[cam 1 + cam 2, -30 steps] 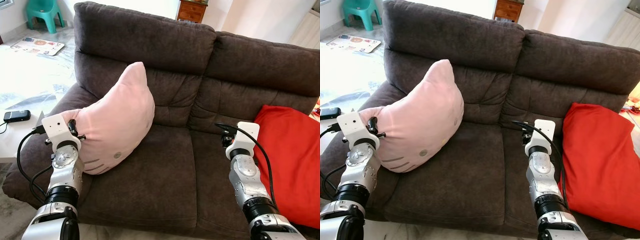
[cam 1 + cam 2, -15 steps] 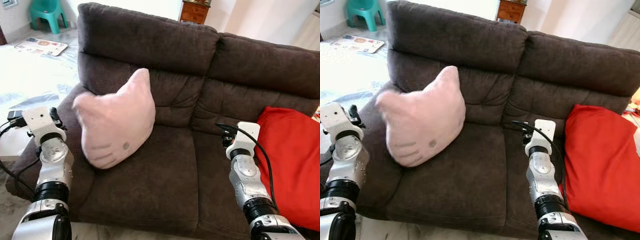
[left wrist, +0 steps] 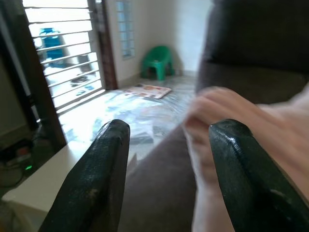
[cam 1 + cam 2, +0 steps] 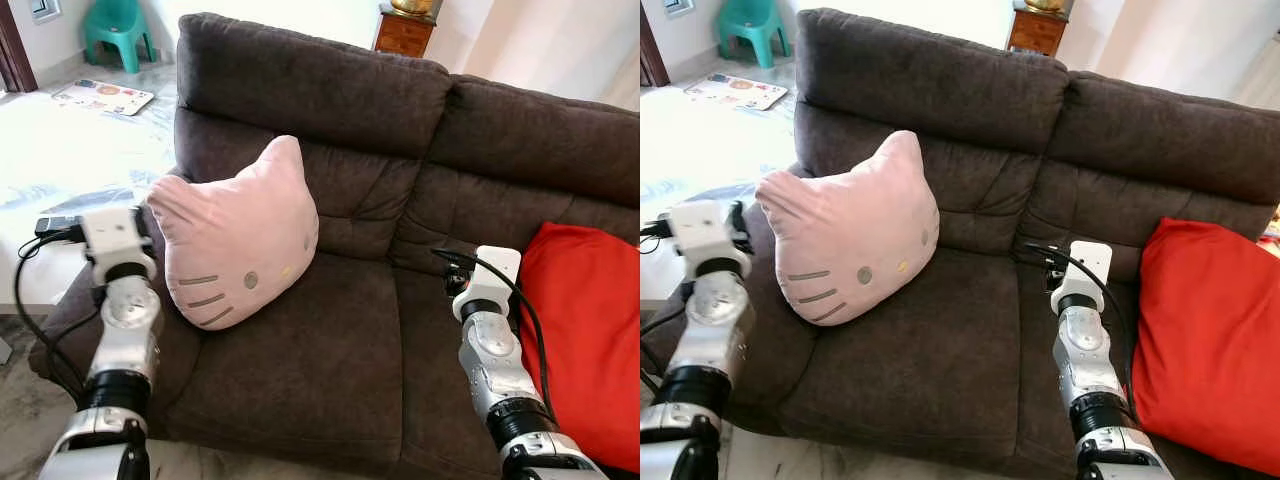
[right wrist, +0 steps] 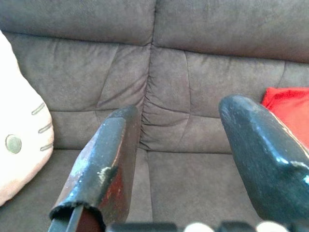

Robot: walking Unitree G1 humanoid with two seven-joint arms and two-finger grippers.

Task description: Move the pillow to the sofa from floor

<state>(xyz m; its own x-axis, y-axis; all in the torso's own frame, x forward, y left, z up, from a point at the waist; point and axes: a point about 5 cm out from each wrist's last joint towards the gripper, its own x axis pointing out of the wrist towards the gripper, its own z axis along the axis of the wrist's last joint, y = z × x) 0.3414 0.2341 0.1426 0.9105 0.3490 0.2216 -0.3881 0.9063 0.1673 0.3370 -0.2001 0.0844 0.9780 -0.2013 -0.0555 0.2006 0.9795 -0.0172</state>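
Two head views: the pink pillow (image 4: 238, 243) rests on the sofa (image 4: 330, 340) at the left seat, leaning on the backrest, its long axis tilted toward 1 o'clock. The left gripper (image 3: 166, 145) lies at its 9 o'clock, nearer than the right. A red cushion (image 4: 580, 330) occupies the right end.

Left wrist view: jaws wide apart, empty; pillow edge just beyond one finger.

Right wrist view: right gripper (image 5: 193, 159) jaws spread, empty, facing bare seat.
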